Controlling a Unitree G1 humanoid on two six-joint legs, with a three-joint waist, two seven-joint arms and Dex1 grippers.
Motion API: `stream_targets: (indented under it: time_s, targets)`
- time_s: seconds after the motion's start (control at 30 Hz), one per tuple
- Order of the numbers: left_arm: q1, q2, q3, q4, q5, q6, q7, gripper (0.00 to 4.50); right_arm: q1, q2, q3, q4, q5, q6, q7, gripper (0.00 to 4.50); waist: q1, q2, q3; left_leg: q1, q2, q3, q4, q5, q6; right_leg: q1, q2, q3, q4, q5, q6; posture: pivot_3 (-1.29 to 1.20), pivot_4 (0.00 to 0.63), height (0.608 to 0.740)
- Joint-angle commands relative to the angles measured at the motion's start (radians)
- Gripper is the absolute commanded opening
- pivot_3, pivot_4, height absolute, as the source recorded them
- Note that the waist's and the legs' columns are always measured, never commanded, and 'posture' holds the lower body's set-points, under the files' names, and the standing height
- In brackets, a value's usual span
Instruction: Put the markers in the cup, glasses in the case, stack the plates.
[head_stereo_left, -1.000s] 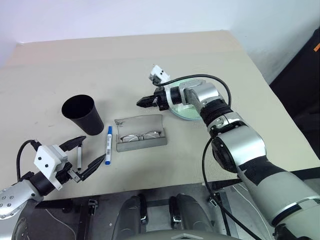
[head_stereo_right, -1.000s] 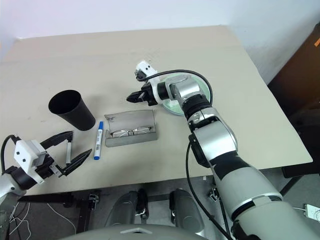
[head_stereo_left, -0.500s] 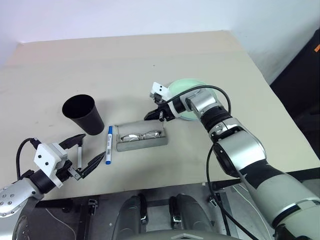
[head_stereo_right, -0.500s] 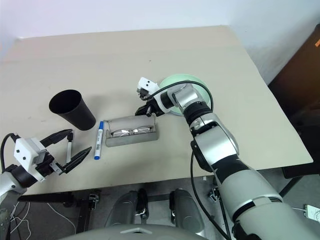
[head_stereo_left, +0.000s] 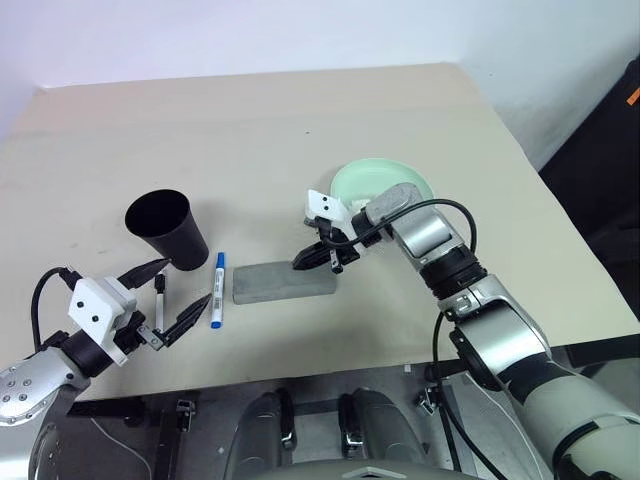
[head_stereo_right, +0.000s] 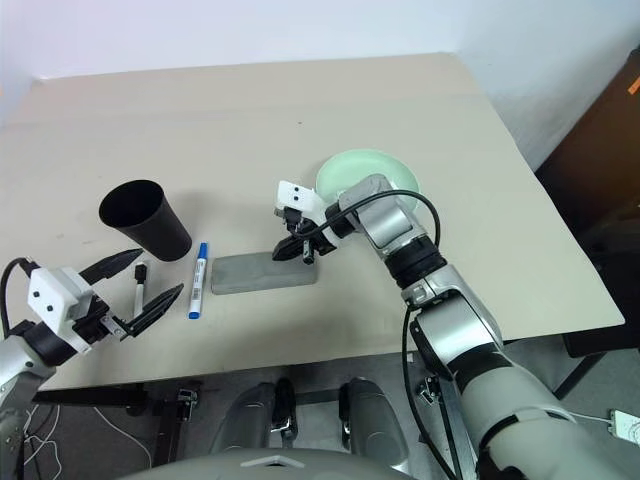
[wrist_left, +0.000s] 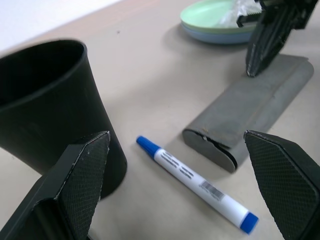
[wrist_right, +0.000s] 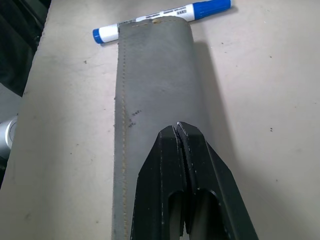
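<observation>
Right gripper (head_stereo_left: 318, 260), fingers pressed together, presses on the closed case (head_stereo_left: 284, 282). The blue marker (head_stereo_left: 216, 290) lies just left of it, pointing near-to-far, close to the spread, empty left gripper (head_stereo_left: 162, 305); the cup (head_stereo_left: 165, 229) stands just beyond.

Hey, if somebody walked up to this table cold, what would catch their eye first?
Probably the right gripper, fingers shut, its tip pressing on the lid of the closed grey felt-like glasses case mid-table. Next, the tall black tapered plastic cup at the left, with a blue-capped white marker lying between it and the case. Behind the right arm sits the pale mint green plate stacked on a pale blue one.
</observation>
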Motion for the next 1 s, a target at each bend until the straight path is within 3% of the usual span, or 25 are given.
stream_targets:
  time_s: [0.03,0.53,0.77,1.0]
  targets:
    - [-0.005,-0.007,0.039,-0.001,-0.017,-0.018,0.016,4.50,0.016,-0.007,0.018,-0.042,0.017,0.004,-0.007,0.06,0.000,0.000,0.000,0.000,0.000,0.000,0.000,0.000,0.000,0.000,0.000,0.000,0.000,0.000,0.000,0.00,0.150,0.715]
    - [0.111,-0.022,0.104,-0.098,-0.073,0.012,0.028,4.50,0.070,0.005,0.020,-0.113,0.111,-0.031,0.015,0.06,-0.001,0.000,0.000,0.001,0.000,0.000,0.000,0.000,0.000,0.000,0.000,0.000,-0.001,-0.001,-0.002,0.00,0.150,0.715]
    - [0.157,-0.040,0.138,-0.105,-0.085,-0.003,0.030,4.50,0.089,-0.001,0.112,-0.063,0.021,-0.150,-0.031,0.06,-0.002,0.000,0.000,0.001,0.000,0.000,-0.001,0.000,0.000,0.000,0.000,0.000,-0.002,-0.001,-0.002,0.00,0.150,0.715]
    - [0.214,-0.105,0.202,-0.102,-0.133,-0.005,0.057,4.50,0.035,0.015,0.037,-0.044,0.096,-0.117,-0.002,0.06,-0.002,0.000,0.000,0.002,0.001,0.000,-0.001,0.000,0.000,-0.002,0.000,0.000,-0.002,-0.002,-0.004,0.00,0.150,0.715]
